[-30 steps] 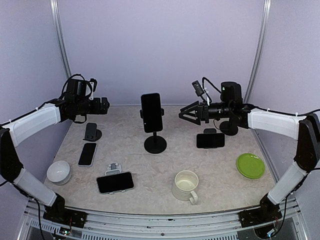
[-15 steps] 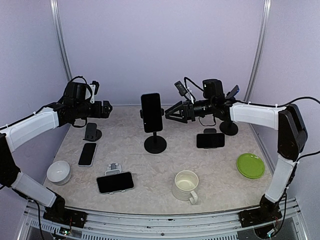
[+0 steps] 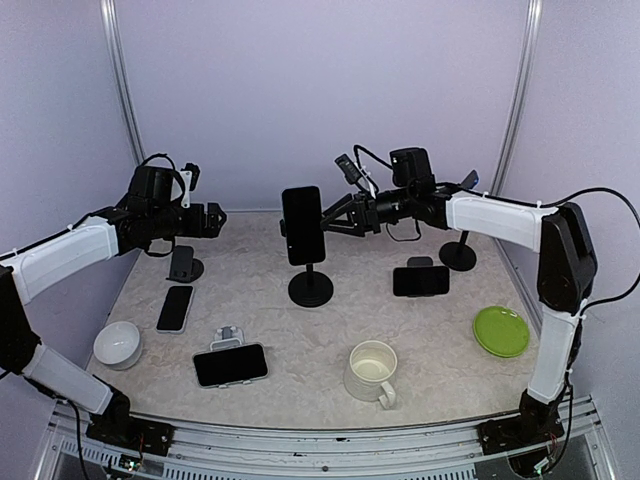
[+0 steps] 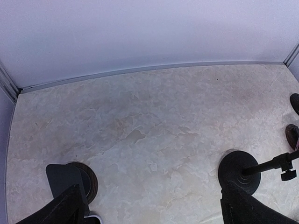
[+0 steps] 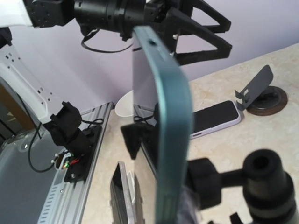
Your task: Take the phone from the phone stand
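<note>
A dark phone (image 3: pixel 302 224) stands upright in a clamp on a black phone stand (image 3: pixel 311 288) at mid-table. My right gripper (image 3: pixel 333 221) reaches in from the right at the phone's height, its jaws open and set on either side of the phone's right edge. The right wrist view shows that teal edge (image 5: pixel 170 140) up close, with the stand's dark clamp jaw on the screen side; I cannot tell whether my gripper touches. My left gripper (image 3: pixel 212 220) hovers open at the back left, its fingers (image 4: pixel 60 210) wide above bare table.
An empty small stand (image 3: pixel 183 264) and a flat phone (image 3: pixel 175 308) lie left, with a white bowl (image 3: pixel 117 344) nearer. A phone on a white stand (image 3: pixel 230 364), a mug (image 3: pixel 372 371), a green plate (image 3: pixel 501 331) and a landscape phone (image 3: pixel 421 281) fill the front and right.
My right arm has swung left from near the right stand to the phone's edge, and its jaws have narrowed. The left gripper crept slightly right.
</note>
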